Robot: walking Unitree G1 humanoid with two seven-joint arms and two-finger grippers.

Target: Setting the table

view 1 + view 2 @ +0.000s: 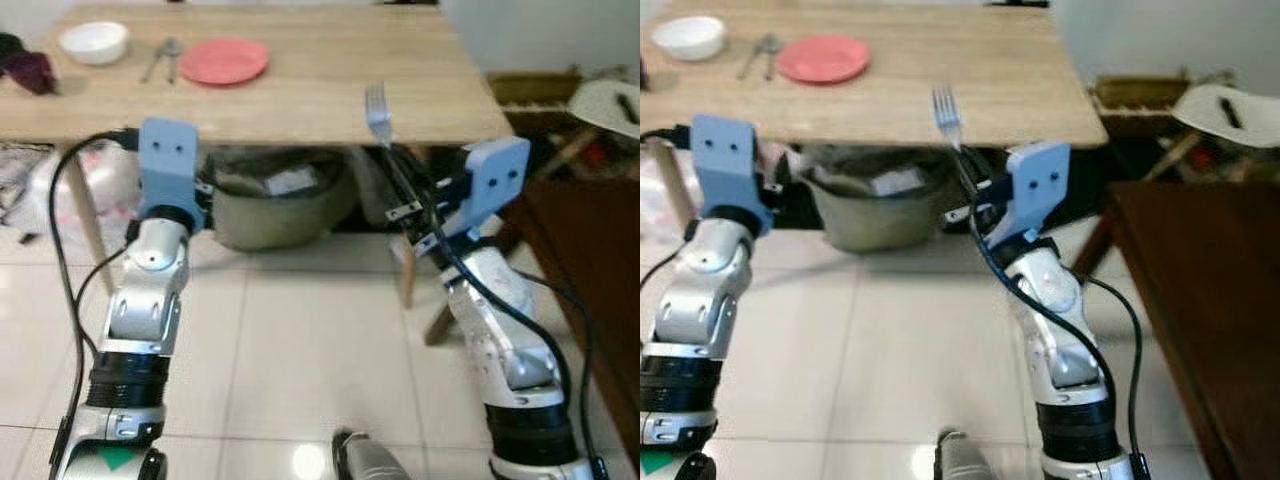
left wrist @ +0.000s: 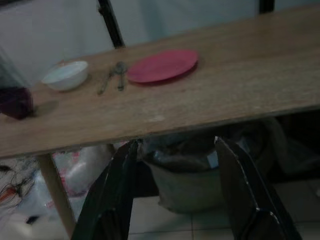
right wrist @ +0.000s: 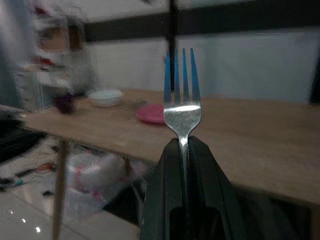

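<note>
Writing: no brand, label or lettering can be read anywhere.
Table: a light wooden table (image 1: 300, 90) with pale legs stands ahead of the robot on glossy pale floor tiles (image 1: 290, 340).
On the table: a red plate (image 1: 224, 60), 2 pieces of cutlery (image 1: 161, 58) just beside it, then a white bowl (image 1: 94, 41); a dark purple item (image 1: 28, 66) sits near the left edge.
Under the table: a grey-green basin (image 1: 275, 205) holding clutter, and plastic bags (image 2: 80, 167) by the left leg.
Room: a dark brown wooden surface (image 1: 1210, 300) to the right; a white wall behind.
Right gripper (image 3: 183, 142): fingers clamped together on the handle of a fork (image 1: 377, 112), tines up, held in front of the table's near edge.
Left gripper (image 2: 175, 150): fingers spread apart, holding nothing, raised below the table's near edge.
</note>
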